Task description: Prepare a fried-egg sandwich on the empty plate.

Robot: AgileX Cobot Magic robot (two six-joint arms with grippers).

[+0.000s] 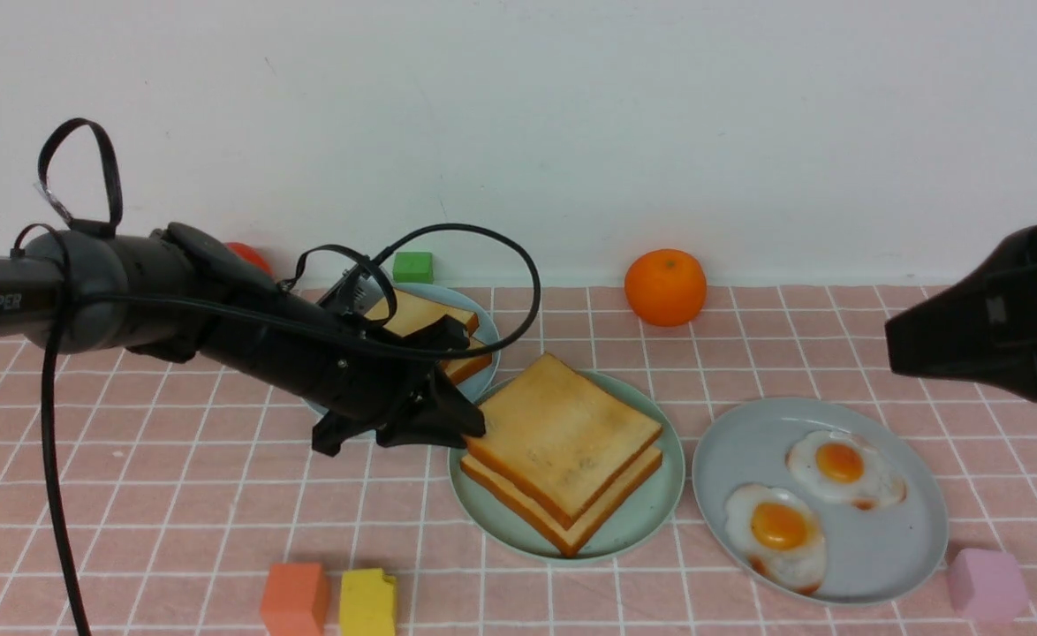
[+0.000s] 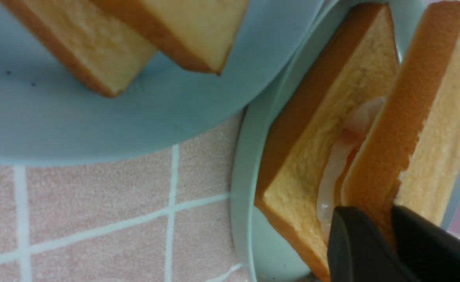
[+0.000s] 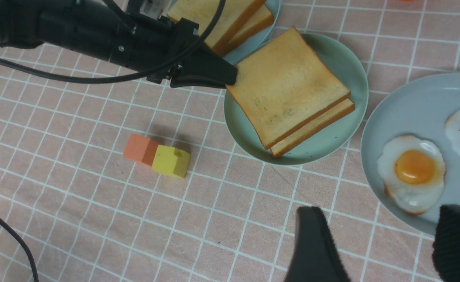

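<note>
Left hand [image 1: 478,425] pinches top-slice corner of the fried-egg sandwich [image 1: 564,439].

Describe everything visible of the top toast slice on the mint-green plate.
The top slice is square, golden-tan with a darker orange-brown crust, foam-like. It lies stacked, slightly skewed, over the lower slice on the mint-green plate, a fried egg showing between them. The left gripper has its jaws shut on its left corner.
</note>
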